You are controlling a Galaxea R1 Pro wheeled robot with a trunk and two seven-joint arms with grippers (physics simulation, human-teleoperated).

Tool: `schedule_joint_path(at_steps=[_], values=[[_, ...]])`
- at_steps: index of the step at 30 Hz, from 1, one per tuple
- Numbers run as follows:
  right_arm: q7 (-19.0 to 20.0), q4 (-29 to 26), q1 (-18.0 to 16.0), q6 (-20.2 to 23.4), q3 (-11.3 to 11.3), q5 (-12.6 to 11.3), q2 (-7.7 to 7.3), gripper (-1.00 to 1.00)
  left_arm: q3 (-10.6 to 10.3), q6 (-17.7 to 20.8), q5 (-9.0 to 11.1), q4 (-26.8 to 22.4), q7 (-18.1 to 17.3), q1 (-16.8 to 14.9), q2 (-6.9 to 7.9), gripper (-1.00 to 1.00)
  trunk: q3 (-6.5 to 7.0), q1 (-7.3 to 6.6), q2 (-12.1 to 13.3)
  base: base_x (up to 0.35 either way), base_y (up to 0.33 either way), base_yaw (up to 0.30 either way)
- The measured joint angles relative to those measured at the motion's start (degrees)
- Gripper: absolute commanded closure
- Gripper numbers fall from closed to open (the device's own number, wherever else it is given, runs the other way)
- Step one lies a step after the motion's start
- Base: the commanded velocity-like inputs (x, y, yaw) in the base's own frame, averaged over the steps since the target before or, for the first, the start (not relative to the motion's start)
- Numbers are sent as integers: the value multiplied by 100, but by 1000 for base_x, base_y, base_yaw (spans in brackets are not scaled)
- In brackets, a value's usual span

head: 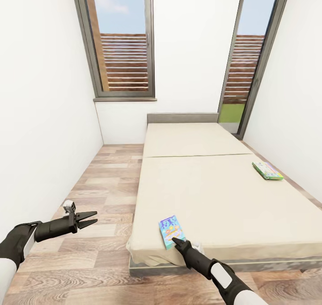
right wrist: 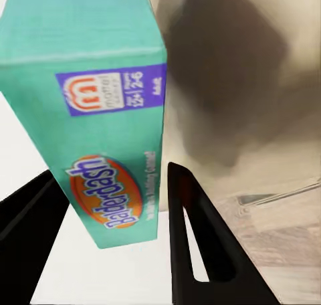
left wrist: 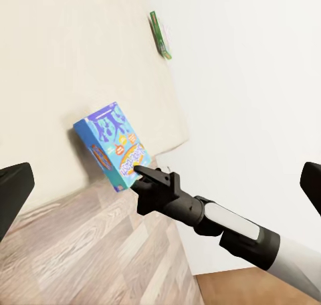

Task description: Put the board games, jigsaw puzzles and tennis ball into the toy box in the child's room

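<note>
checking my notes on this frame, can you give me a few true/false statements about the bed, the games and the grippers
1. The blue board game lies near the foot edge of the bed. True.
2. The right gripper is far from the blue board game. False: its fingers straddle the box edge.
3. The green-edged board game is on the floor. False: it lies on the mattress near the right edge.
4. The left gripper is open and empty over the wood floor. True.
</note>
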Motion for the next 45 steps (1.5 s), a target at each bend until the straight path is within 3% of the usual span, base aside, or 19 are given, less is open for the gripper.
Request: schedule_joint_path(at_steps=[5,36,40,45], values=[[2,0,0,2,1,-5,-1,100,0,0,3,0,0,0,-1,-100,0,0,0,0,0,0],[-1,0,0,2,1,2,-1,100,-26,7,-13,0,1,0,-9,-100,556,-680,1242,0,0,0],[15,-2,0,-1,6,9,-1,100,-28,41,-19,-7,1,-3,3,-100,556,-681,1243,0,0,0],[108,-171,0,5,11,-6,2,100,-25,57,-12,-55,1,-8,63,-100,646,-790,1443,0,0,0]])
